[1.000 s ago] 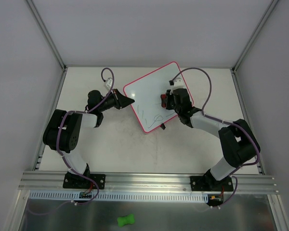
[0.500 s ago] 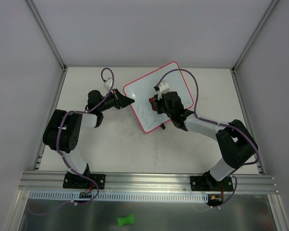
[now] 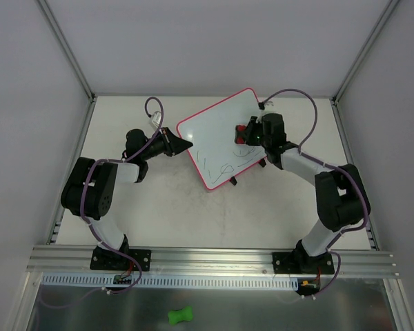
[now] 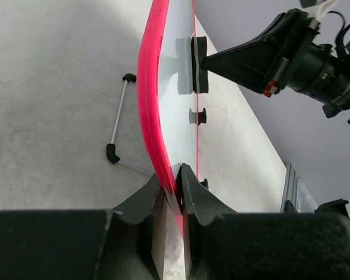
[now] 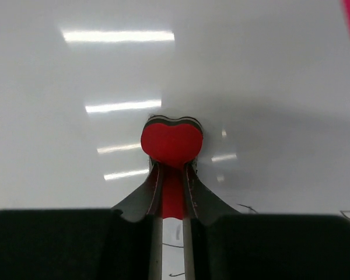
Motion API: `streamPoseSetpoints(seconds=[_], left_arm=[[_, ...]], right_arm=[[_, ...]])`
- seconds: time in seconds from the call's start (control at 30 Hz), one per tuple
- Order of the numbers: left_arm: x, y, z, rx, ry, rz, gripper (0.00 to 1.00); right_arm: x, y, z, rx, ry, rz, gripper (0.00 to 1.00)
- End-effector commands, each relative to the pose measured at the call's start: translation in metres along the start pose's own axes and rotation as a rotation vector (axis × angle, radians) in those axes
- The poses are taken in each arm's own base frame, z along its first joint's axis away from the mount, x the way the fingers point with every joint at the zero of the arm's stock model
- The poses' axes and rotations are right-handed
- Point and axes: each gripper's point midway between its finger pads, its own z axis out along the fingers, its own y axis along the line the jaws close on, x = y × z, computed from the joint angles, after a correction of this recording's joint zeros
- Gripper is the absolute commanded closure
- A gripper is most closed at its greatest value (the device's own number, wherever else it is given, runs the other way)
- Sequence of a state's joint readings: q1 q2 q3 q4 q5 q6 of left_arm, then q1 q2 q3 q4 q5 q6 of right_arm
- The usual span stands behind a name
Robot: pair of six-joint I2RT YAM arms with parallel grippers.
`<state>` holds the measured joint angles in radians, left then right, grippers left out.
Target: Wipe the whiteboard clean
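Nearest the camera in the overhead view, a small green bone-shaped piece (image 3: pixel 181 316) lies on the shiny metal shelf in front of the ribbed aluminium rail (image 3: pixel 214 258) that carries both arm bases. Beyond the rail spreads the pale, scuffed table (image 3: pixel 193 214).

The left arm bends in from the left, and the left gripper (image 3: pixel 188 145) meets the left edge of the flat white whiteboard with rounded corners and a thin pink-red frame (image 3: pixel 217 141). From the left wrist, the left gripper (image 4: pixel 176 175) is clamped shut on that frame (image 4: pixel 153 87), one black finger on each face of the whiteboard. On the table side of the board a thin metal wire leg with black tips (image 4: pixel 118 122) shows.

The whiteboard sits in the far middle of the table, turned at an angle, its far corner close to the back wall. Dark scribbles (image 3: pixel 224 165) run across its near half.

The right arm reaches in from the right, with the right gripper (image 3: pixel 243 134) over the board's far-right part. The right wrist view shows the right gripper (image 5: pixel 172 169) closed on a small red eraser with a grey-and-black pad (image 5: pixel 171 143) – the pad pressed flat against the glossy white surface (image 5: pixel 221 70). Faint scribble ends (image 5: pixel 245 209) show lower right of the fingers, apart from the eraser.
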<state>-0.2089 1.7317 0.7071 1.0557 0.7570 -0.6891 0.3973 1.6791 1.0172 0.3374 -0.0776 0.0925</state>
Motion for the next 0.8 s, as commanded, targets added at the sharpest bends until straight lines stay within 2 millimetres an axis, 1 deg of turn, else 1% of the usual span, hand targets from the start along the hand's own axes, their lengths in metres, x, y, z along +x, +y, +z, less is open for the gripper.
streamPoseSetpoints(seconds=[0.0,0.03,0.13,0.17,0.23,0.3,0.4,0.53,0.6,0.67,0.7,0.73,0.77], left_arm=[[-0.008,-0.02,0.0,0.078,-0.002,0.162,1.0],[-0.008,-0.019,0.0,0.076,-0.002,0.161,1.0],[-0.007,-0.019,0.0,0.078,-0.002,0.156,1.0],[-0.007,-0.019,0.0,0.079,-0.002,0.157,1.0],[-0.007,-0.02,0.0,0.079,-0.002,0.156,1.0],[-0.007,-0.02,0.0,0.08,-0.001,0.157,1.0],[-0.008,-0.02,0.0,0.079,-0.003,0.157,1.0],[-0.007,-0.02,-0.001,0.079,-0.003,0.157,1.0],[-0.008,-0.021,-0.001,0.08,-0.004,0.159,1.0],[-0.008,-0.021,-0.001,0.08,-0.004,0.158,1.0],[-0.008,-0.02,-0.001,0.079,-0.005,0.158,1.0],[-0.008,-0.021,-0.001,0.082,-0.004,0.16,1.0],[-0.008,-0.021,-0.001,0.079,-0.003,0.158,1.0]], right_arm=[[0.046,-0.063,-0.004,0.222,0.1,0.14,1.0],[0.054,-0.074,-0.009,0.257,0.112,0.155,0.99],[0.061,-0.095,-0.019,0.34,0.105,0.214,1.0],[0.069,-0.102,-0.024,0.366,0.117,0.232,1.0],[0.072,-0.117,-0.028,0.415,0.11,0.299,1.0],[0.082,-0.13,-0.032,0.449,0.125,0.35,1.0],[0.086,-0.139,-0.034,0.472,0.129,0.406,1.0],[0.083,-0.155,-0.041,0.519,0.101,0.487,1.0],[0.084,-0.16,-0.046,0.55,0.101,0.521,1.0],[0.081,-0.161,-0.045,0.548,0.099,0.531,1.0],[0.084,-0.164,-0.048,0.575,0.115,0.53,1.0],[0.079,-0.165,-0.046,0.579,0.11,0.527,1.0],[0.084,-0.166,-0.048,0.597,0.132,0.525,1.0]])
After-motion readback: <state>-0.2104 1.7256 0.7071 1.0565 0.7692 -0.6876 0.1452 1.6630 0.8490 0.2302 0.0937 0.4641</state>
